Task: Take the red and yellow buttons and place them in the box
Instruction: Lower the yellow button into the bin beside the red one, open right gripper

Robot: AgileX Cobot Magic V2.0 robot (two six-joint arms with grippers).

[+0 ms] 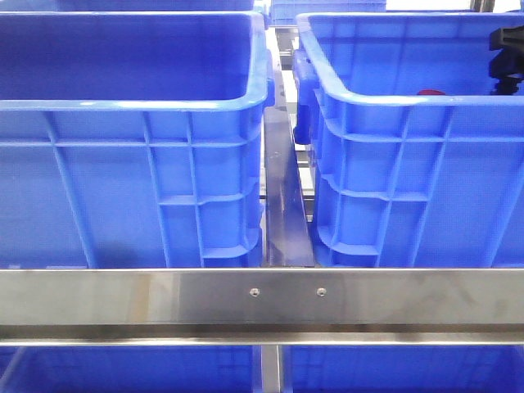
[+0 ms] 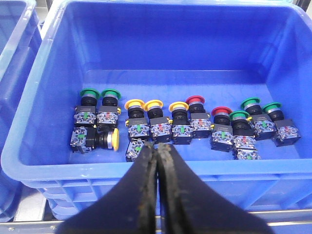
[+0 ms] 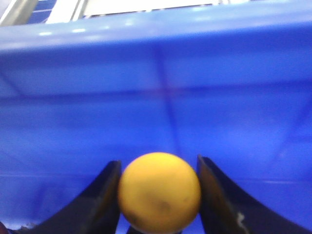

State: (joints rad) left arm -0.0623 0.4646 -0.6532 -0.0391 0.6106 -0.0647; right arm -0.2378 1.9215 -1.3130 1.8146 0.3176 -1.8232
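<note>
In the right wrist view my right gripper (image 3: 158,162) is shut on an orange-yellow button (image 3: 159,192); its round cap fills the gap between the two fingers, close to a blue crate wall (image 3: 156,97). In the front view part of the right arm (image 1: 506,49) shows over the right blue crate (image 1: 409,172), and a dark red cap (image 1: 431,92) peeks over that crate's near rim. My left gripper (image 2: 157,147) is shut and empty, above the near rim of a blue crate (image 2: 146,171) that holds several yellow (image 2: 153,105), red (image 2: 195,100) and green (image 2: 89,93) buttons.
A second large blue crate (image 1: 123,164) stands at the left in the front view, with a narrow metal channel (image 1: 285,205) between the two crates. A steel rail (image 1: 262,299) runs across the front. Another crate's edge (image 2: 12,53) shows in the left wrist view.
</note>
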